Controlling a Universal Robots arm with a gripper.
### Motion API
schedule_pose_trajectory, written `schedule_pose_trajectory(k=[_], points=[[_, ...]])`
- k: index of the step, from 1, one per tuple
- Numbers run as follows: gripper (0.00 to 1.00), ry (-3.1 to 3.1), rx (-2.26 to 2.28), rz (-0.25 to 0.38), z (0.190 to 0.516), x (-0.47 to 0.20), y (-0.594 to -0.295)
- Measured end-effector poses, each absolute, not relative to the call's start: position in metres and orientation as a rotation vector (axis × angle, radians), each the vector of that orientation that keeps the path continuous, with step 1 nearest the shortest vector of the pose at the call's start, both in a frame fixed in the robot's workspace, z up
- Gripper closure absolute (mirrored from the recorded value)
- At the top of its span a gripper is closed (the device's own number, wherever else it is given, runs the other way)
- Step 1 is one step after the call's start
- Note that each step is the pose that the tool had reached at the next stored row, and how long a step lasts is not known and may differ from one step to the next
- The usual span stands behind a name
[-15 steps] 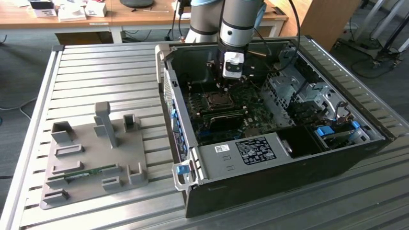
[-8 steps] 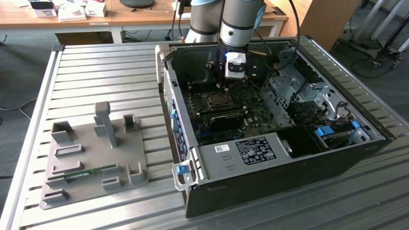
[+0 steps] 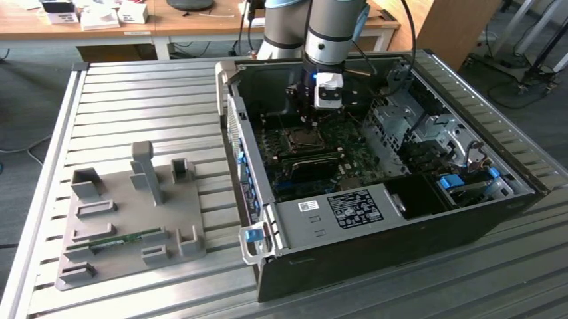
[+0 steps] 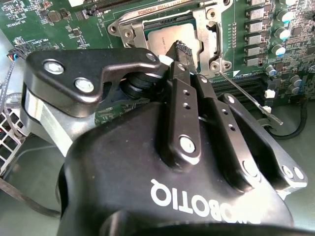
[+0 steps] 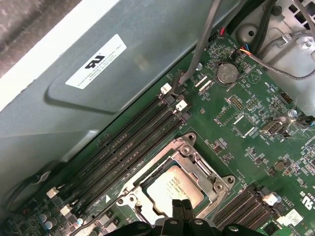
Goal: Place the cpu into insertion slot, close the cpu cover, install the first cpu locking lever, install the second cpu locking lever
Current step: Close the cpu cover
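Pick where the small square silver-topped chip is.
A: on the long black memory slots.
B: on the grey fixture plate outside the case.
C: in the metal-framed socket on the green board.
C: in the first wrist view the square silver-topped chip lies inside the silver metal socket frame on the green circuit board.

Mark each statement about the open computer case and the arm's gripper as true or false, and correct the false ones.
1. The cpu shows through the window of the cpu cover. True.
2. The gripper hangs over the long memory slots. False: its fingertips are over the cpu.
3. The computer case rests on a wooden table. False: it rests on a slatted metal table.
4. A green memory stick lies in the grey fixture on the exterior view's left. True.
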State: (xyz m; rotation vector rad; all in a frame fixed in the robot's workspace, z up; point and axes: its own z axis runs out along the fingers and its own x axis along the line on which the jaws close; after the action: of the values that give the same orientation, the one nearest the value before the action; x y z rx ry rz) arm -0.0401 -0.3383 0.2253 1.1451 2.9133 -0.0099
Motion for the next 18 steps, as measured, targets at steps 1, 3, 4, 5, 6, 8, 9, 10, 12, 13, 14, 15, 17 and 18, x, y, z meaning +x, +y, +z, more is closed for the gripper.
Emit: schedule_pose_trajectory(k=[1, 3, 4, 5, 6, 8, 9, 10, 12, 13, 14, 15, 17, 18], points=[[0.89, 2.913, 1.145, -0.01, 0.2253, -0.0401, -0.3382], [0.89, 2.913, 1.145, -0.01, 0.2253, -0.0401, -0.3383], [0.89, 2.913, 1.145, -0.01, 0.2253, -0.0401, -0.3382], [0.89, 2.913, 1.145, -0.01, 0.2253, -0.0401, -0.3382], [0.89, 2.913, 1.145, -0.01, 0.2253, -0.0401, -0.3383], [0.89, 2.914, 1.144, -0.01, 0.2253, -0.0401, -0.3382], [0.89, 2.915, 1.141, -0.01, 0.2253, -0.0401, -0.3382], [0.89, 2.917, 1.137, -0.01, 0.2253, -0.0401, -0.3382], [0.89, 2.923, 1.121, -0.01, 0.2253, -0.04, -0.3382], [0.89, 2.926, 1.111, -0.01, 0.2253, -0.04, -0.3382], [0.89, 2.93, 1.101, -0.01, 0.2253, -0.0401, -0.3382], [0.89, 2.934, 1.091, -0.01, 0.2253, -0.0401, -0.3382], [0.89, 2.941, 1.071, -0.009, 0.2253, -0.0401, -0.3382], [0.89, 2.944, 1.062, -0.009, 0.2253, -0.0401, -0.3382]])
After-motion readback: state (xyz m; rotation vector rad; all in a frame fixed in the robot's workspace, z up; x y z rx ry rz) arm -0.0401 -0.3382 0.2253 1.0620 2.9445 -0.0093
